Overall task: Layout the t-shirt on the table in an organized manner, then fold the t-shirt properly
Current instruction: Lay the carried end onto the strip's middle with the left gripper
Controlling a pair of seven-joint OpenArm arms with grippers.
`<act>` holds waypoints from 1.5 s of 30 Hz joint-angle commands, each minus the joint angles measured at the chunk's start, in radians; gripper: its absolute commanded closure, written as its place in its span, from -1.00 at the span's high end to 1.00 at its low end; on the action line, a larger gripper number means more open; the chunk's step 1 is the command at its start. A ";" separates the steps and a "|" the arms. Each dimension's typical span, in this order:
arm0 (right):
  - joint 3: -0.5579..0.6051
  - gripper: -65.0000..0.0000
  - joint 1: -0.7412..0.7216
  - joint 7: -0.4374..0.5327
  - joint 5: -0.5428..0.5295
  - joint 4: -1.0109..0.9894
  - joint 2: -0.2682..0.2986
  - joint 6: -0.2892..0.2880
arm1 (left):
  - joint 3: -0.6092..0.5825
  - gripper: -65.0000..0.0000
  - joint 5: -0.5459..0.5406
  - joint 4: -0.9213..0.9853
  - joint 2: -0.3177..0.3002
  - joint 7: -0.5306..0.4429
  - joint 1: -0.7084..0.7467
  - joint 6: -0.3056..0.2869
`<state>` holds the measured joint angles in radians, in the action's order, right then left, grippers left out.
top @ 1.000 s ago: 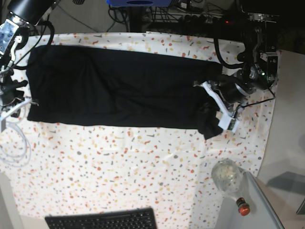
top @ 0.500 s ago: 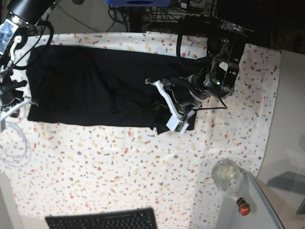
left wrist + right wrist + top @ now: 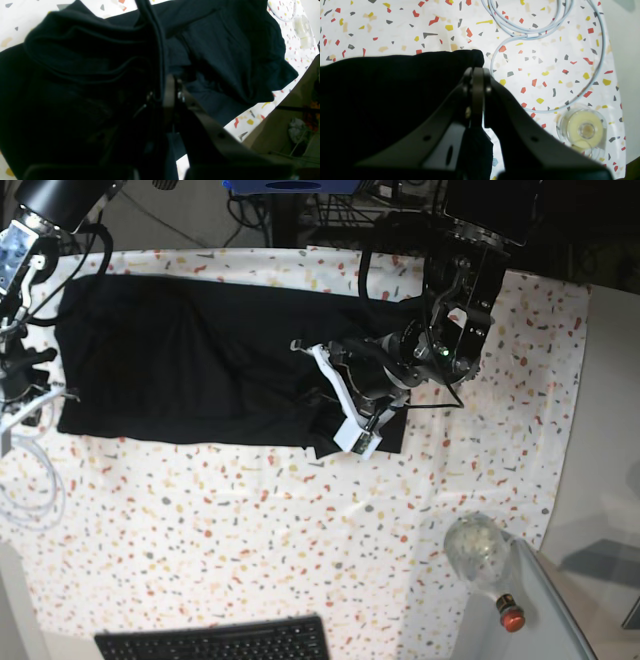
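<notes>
Left tool is clamped on a bunched fold of the shirt; right tool hovers near the shirt's corner, jaws together.

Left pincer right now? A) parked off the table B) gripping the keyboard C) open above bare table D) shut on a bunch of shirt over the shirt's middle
D: the left pincer is shut on bunched shirt fabric, lifted over the shirt's middle.
</notes>
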<state>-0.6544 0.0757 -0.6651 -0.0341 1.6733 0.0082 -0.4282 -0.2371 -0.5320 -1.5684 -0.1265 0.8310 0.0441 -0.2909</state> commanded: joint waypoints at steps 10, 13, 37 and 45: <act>-0.005 -1.00 -0.015 0.021 -0.008 0.015 0.013 -0.002 | -0.002 -1.00 -0.021 -0.016 0.027 -0.016 -0.017 -0.009; -0.005 -1.00 -0.015 0.021 -0.008 0.015 0.013 -0.002 | -0.002 -1.00 -0.021 -0.016 0.027 -0.016 -0.017 -0.009; -0.005 -1.00 -0.015 0.021 -0.008 0.015 0.013 -0.002 | -0.063 -1.00 -0.024 0.073 0.058 -0.022 -0.051 -0.009; -0.009 -1.00 -0.015 0.021 -0.008 0.015 0.013 -0.002 | -0.063 -1.00 -0.023 0.084 0.063 -0.022 -0.072 -0.009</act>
<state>-0.6590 0.0753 -0.6651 -0.0341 1.6733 0.0082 -0.4282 -0.3008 -0.5346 -1.4654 -0.0700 0.8295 -0.0048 -0.2905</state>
